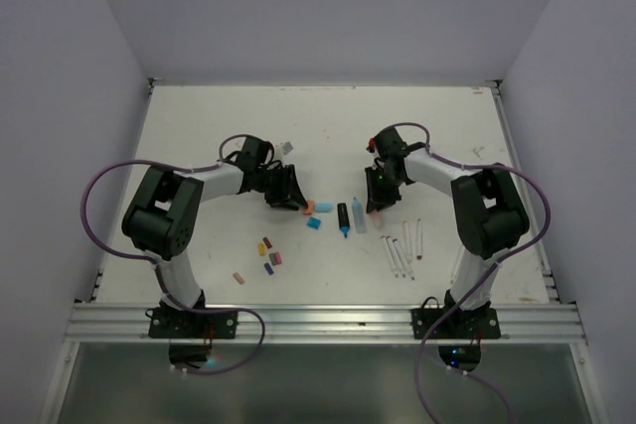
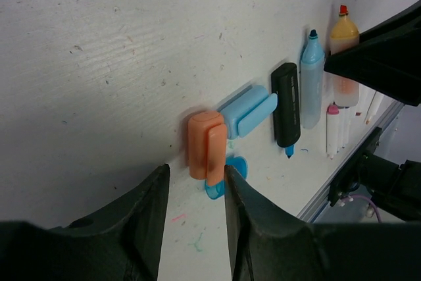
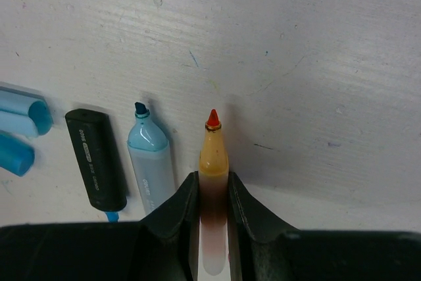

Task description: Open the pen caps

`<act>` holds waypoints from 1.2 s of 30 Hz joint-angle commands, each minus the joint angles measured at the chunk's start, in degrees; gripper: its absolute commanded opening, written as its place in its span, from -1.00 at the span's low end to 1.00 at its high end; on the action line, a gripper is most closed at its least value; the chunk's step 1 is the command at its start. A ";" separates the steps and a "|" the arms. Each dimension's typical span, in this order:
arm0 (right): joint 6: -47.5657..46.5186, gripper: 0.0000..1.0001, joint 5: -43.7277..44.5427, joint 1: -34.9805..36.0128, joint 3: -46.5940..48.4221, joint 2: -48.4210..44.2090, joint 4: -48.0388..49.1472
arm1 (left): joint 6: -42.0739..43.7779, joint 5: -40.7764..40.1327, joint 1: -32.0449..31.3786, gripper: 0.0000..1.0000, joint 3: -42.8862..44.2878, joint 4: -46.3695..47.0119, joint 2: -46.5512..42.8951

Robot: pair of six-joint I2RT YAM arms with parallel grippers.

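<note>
An orange marker cap (image 2: 206, 146) lies on the table with its near end between the fingertips of my left gripper (image 2: 195, 182), which is open. A light blue cap (image 2: 247, 111) lies beside it and a darker blue cap (image 2: 227, 177) sits partly behind it. In the top view the left gripper (image 1: 291, 196) is just left of the orange cap (image 1: 308, 208). My right gripper (image 3: 214, 189) is shut on the uncapped salmon marker (image 3: 213, 156), whose red tip points away. Small coloured caps (image 1: 270, 253) lie nearer the left base, with a peach one (image 1: 238, 277).
An uncapped black marker (image 3: 97, 159) and a light blue marker (image 3: 150, 159) lie left of the held marker. Several thin white pens (image 1: 402, 245) lie near the right arm's base. White walls enclose the table on three sides.
</note>
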 commanded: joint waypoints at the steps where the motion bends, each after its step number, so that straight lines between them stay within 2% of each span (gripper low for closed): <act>1: 0.19 -0.76 -2.11 0.07 0.82 0.52 3.15 | 1.58 -0.16 0.10 -0.17 -0.20 2.05 0.30; 11: 1.07 -0.29 -2.99 -0.02 1.26 0.88 3.15 | 2.02 -3.23 0.18 -0.14 -1.16 0.99 -2.59; 15: 1.34 -0.16 -2.81 -0.02 0.82 0.35 3.32 | 2.55 -6.30 0.18 0.00 -1.34 -0.59 -5.41; 20: 1.95 -0.07 -0.71 -0.02 0.91 -2.45 2.36 | 2.90 -8.59 0.18 0.08 -1.25 -1.82 -10.32; 22: 2.13 -0.03 1.74 0.07 1.17 -3.86 1.04 | 2.20 -10.08 0.27 0.25 -1.43 -2.52 -12.00; 23: 2.13 0.06 2.89 -0.02 1.44 -4.65 0.08 | 2.03 -10.44 0.27 0.74 -1.60 -2.52 -13.83; 24: 2.13 0.09 3.77 0.07 2.05 -5.97 -1.93 | 1.76 -10.88 0.27 1.00 -1.87 -2.70 -14.72; 28: 1.69 0.22 7.03 0.07 2.14 -10.72 -6.60 | -0.08 -11.76 0.27 1.00 -3.36 -2.79 -19.55; 31: 2.92 0.40 8.79 -0.02 0.48 -15.63 -10.20 | -1.84 -12.98 0.27 1.00 -5.38 -2.79 -25.43; 32: 3.36 0.51 8.62 0.07 -0.22 -17.21 -11.00 | -2.37 -13.34 0.27 1.00 -6.69 -2.70 -26.76; 33: 4.32 0.80 8.61 0.07 -2.14 -18.71 -11.70 | -2.89 -14.04 0.27 1.00 -7.40 -2.61 -28.07; 34: 4.94 0.98 8.61 -0.02 -3.21 -22.29 -11.88 | -3.86 -14.30 0.27 1.00 -8.10 -2.53 -29.31; 36: 6.34 0.97 7.39 0.07 -6.54 -25.65 -12.23 | -5.87 -14.83 0.27 1.00 -10.65 -2.53 -33.00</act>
